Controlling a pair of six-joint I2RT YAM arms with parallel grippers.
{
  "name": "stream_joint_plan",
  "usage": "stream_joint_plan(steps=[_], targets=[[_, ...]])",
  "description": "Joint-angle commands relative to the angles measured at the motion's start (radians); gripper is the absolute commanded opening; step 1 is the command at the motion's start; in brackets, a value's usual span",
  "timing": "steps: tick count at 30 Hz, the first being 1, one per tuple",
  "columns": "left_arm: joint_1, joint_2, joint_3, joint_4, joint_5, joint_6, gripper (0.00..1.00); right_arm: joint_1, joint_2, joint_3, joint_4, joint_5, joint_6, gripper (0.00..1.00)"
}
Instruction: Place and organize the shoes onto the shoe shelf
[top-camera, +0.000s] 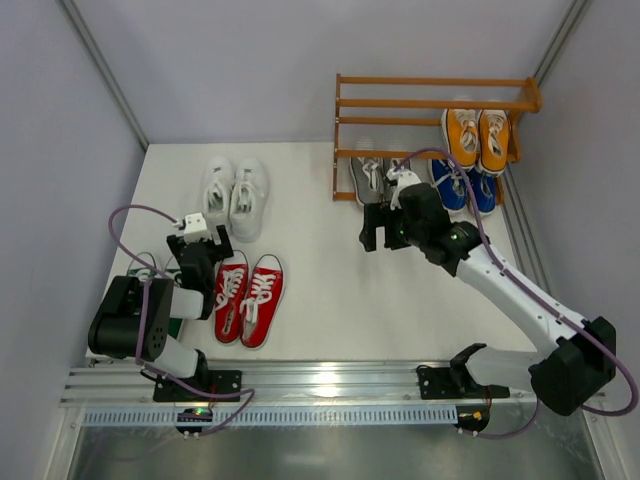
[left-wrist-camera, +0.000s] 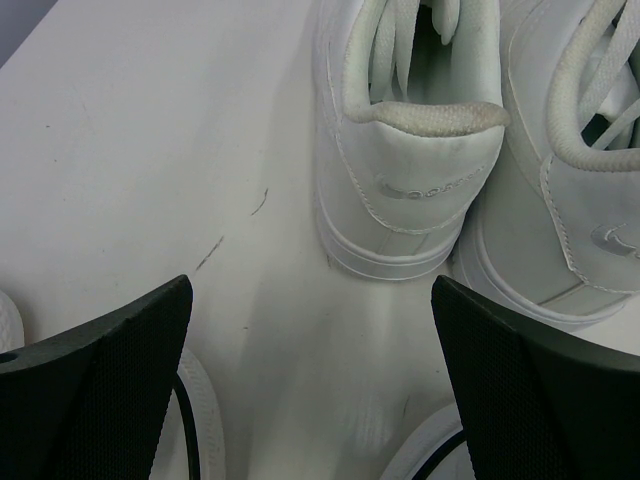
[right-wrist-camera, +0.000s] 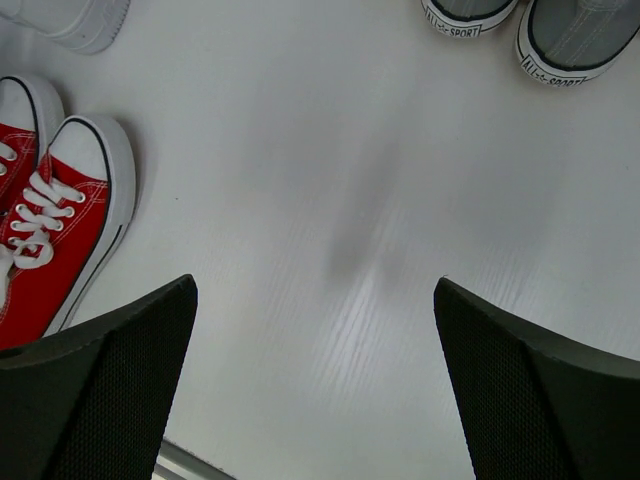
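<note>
Across the whole floor of the scene lies the white table, walled in by pale panels. At its far right edge stands the shelf, its top tier bare.

Along the near edge runs a metal rail that carries both arm bases. The right arm stretches from the right base diagonally toward the shelf's left end. The left arm is folded up compactly near the left wall.

The white pair sits side by side on the table, far left of centre, heels toward the left arm. The red pair lies nearer, side by side and just right of the left arm. A green pair is mostly hidden under the left arm; only both white toes and some green and laces show.

On the shelf's right side the orange pair rests on the middle tier, and the blue pair is directly below it, partly covered by the right arm. The grey pair is at the shelf's lower left end; whether it sits on the lowest slats or on the table I cannot tell.

The left gripper hangs between the white and red pairs, pointing at the white heels, jaws spread wide and holding nothing. The right gripper hangs over bare table just in front of the grey pair, jaws likewise wide apart and empty.
</note>
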Motion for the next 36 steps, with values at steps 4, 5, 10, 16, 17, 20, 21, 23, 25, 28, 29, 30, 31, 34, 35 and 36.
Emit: stream_joint_plan(steps=[4, 5, 10, 16, 17, 20, 21, 23, 25, 28, 29, 30, 31, 34, 35, 36], targets=[[0.001, -0.012, 0.016, 0.063, -0.013, -0.004, 1.00, 0.020, -0.175, -0.095, 0.038, -0.056, 0.090, 1.00], [0.001, -0.012, 0.018, 0.061, -0.013, -0.004, 1.00, 0.020, -0.219, -0.106, 0.035, -0.051, 0.088, 1.00], [0.001, -0.012, 0.018, 0.057, -0.010, -0.006, 1.00, 0.020, -0.308, -0.089, -0.054, -0.045, 0.058, 1.00], [0.000, -0.089, 0.067, -0.134, -0.041, 0.011, 1.00, 0.020, -0.403, -0.100, -0.134, -0.044, 0.042, 1.00], [-0.110, -0.165, 0.203, -0.331, -0.171, 0.013, 1.00, 0.020, -0.410, -0.100, -0.137, -0.044, 0.041, 1.00], [-0.175, -0.192, 0.433, -0.915, -0.272, -0.116, 1.00, 0.018, -0.430, -0.110, -0.135, -0.045, 0.027, 1.00], [-0.190, -0.227, 0.523, -0.992, -0.252, -0.151, 1.00, 0.020, -0.433, -0.116, -0.135, -0.048, 0.021, 0.99], [-0.232, -0.273, 0.577, -1.161, -0.136, -0.254, 1.00, 0.020, -0.436, -0.120, -0.143, -0.050, -0.001, 1.00], [-0.246, -0.348, 0.622, -1.257, 0.011, -0.329, 1.00, 0.020, -0.437, -0.118, -0.148, -0.053, -0.027, 1.00], [-0.247, -0.431, 0.628, -1.339, 0.125, -0.469, 1.00, 0.020, -0.439, -0.115, -0.143, -0.061, -0.050, 1.00], [-0.246, -0.443, 0.631, -1.420, 0.143, -0.499, 1.00, 0.020, -0.439, -0.113, -0.142, -0.068, -0.053, 1.00], [-0.249, -0.451, 0.637, -1.466, 0.154, -0.565, 1.00, 0.020, -0.436, -0.113, -0.137, -0.070, -0.056, 1.00], [-0.258, -0.457, 0.660, -1.526, 0.166, -0.591, 1.00, 0.020, -0.434, -0.113, -0.136, -0.073, -0.057, 1.00], [-0.336, -0.416, 0.715, -1.733, 0.165, -0.708, 1.00, 0.018, -0.421, -0.117, -0.123, -0.088, -0.068, 1.00], [-0.367, -0.384, 0.740, -1.840, 0.159, -0.739, 1.00, 0.020, -0.413, -0.118, -0.120, -0.090, -0.073, 1.00], [-0.400, -0.348, 0.764, -1.893, 0.151, -0.754, 1.00, 0.020, -0.410, -0.118, -0.120, -0.093, -0.074, 1.00]])
